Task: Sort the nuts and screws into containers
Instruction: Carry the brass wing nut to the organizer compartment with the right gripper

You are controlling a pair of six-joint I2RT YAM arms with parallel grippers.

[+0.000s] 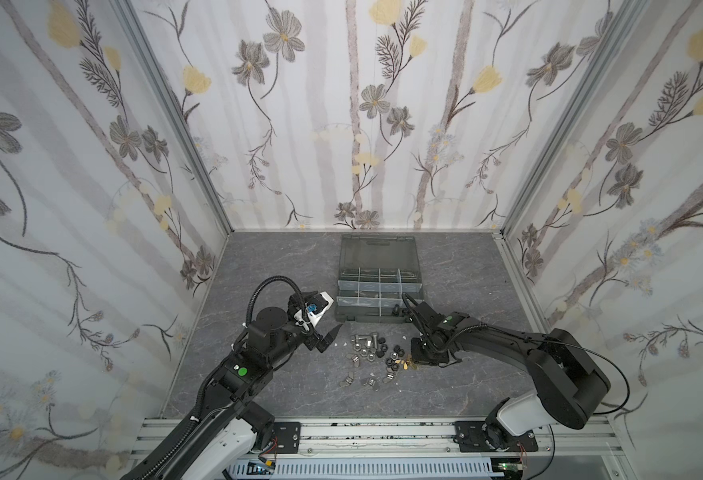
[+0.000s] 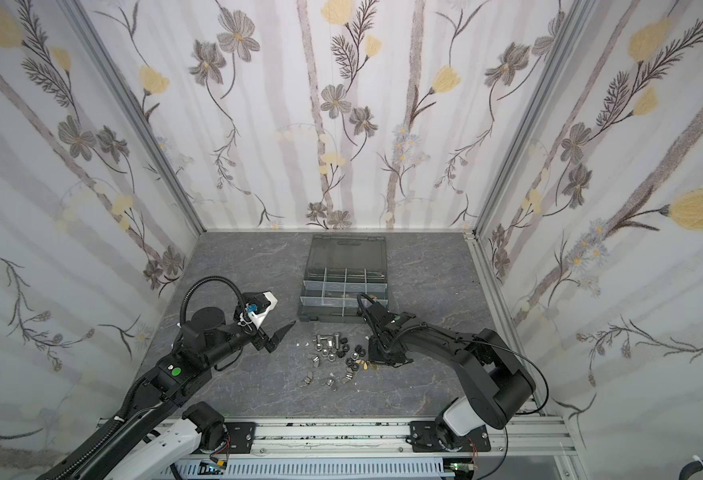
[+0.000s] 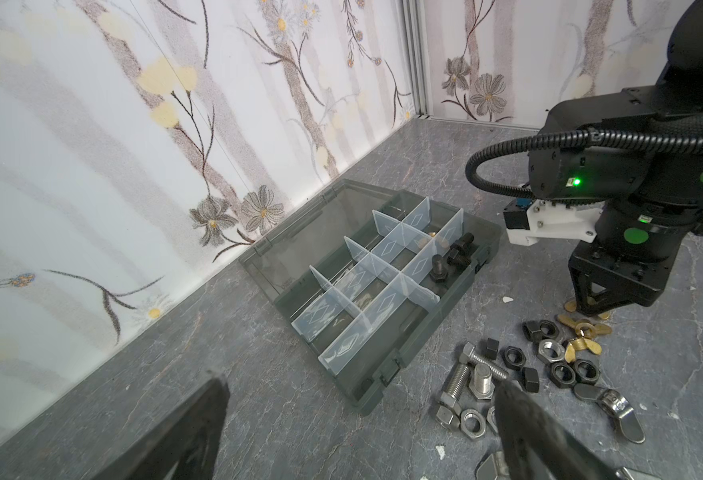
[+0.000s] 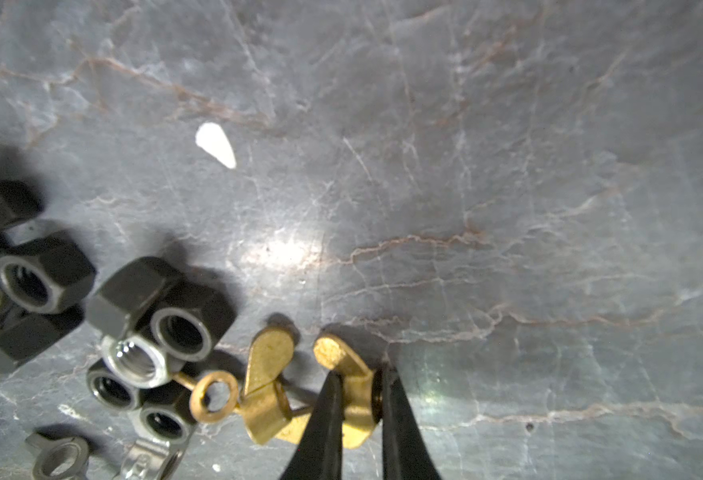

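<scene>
Right claw (image 4: 360, 372) is down at the grey marbled tabletop (image 4: 507, 166). Its two black fingers (image 4: 329, 415) are clamped on a brass-coloured wing nut (image 4: 354, 399), one finger on each side of the hub, one wing sticking out past the tips. Cannot tell whether the nut is clear of the surface. A second brass wing nut (image 4: 266, 374) lies just beside it.

Left claw (image 1: 330, 337) hovers at the left edge of the loose pile. In the left wrist view its fingers stand wide apart, with nothing between them.

The pile sits on the tabletop between the two arms:
- silver hex-head bolts (image 1: 362, 338) at its far side
- black hex nuts (image 4: 154, 299) and silver hex nuts (image 4: 134, 361) packed together in the middle
- silver wing nuts (image 1: 347, 380) scattered nearest the rail

Dark grey plastic organizer case (image 1: 358, 316) lies just behind the pile, its smoky see-through lid (image 1: 379, 253) open flat toward the back wall. Translucent dividers (image 3: 387, 245) split it into compartments. Black hex-head bolts (image 3: 453, 257) lie in a front-row compartment toward the case's right end.
</scene>
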